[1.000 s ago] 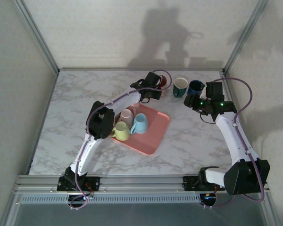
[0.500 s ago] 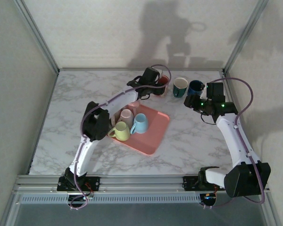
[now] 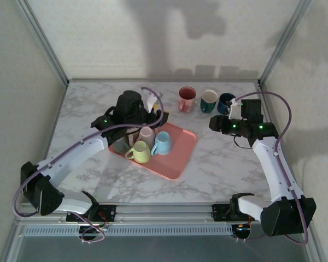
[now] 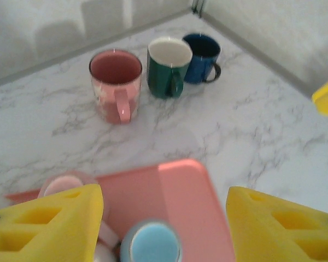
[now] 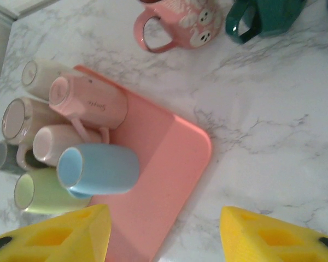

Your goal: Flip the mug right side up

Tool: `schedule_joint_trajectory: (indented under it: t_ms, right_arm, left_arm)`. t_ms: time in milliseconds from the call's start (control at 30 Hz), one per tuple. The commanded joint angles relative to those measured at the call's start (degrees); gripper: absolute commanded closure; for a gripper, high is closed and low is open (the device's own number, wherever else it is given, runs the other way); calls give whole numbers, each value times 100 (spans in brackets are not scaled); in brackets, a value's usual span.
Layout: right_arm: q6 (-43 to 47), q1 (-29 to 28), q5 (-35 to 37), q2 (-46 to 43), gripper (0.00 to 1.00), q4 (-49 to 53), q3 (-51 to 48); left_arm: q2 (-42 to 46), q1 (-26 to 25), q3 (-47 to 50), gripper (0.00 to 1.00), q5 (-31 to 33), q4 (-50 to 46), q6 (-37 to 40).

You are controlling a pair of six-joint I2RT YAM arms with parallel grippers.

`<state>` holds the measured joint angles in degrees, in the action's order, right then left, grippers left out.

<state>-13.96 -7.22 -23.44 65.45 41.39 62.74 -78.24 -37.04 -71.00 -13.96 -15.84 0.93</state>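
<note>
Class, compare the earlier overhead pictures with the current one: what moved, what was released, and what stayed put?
The left gripper let go of the pink mug, left upright near the back, and pulled back over the tray. The green mug, blue mug and tray stayed put.

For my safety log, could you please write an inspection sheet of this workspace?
Surface: marble table with a pink tray on it.
Job's things: pink mug, green mug and blue mug upright behind the tray; other mugs on the tray, seemingly bottom up.
Clutter: nothing seen.
Grippers: left gripper open above the tray; right gripper open, holding nothing.
Cables: purple cables follow both arms, off the mugs.
Surroundings: grey walls, metal rail at the near edge.
</note>
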Motion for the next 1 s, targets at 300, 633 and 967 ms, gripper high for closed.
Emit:
schedule_joint_trajectory:
  t_ms: [300,633,967]
  right_arm:
    - [-31,-357,-556,469,44,292,-148]
    - [-62,-445,-496,507,42,294,-68]
    - [-336,-446,-567,583,42,-25,-192]
  left_arm:
    - [93,-40,1009,38,-245,-1339,390]
    - [-645,-36,1223,37,-521,-1065,320]
    - [-986,-40,1262,39,-351,-842,214]
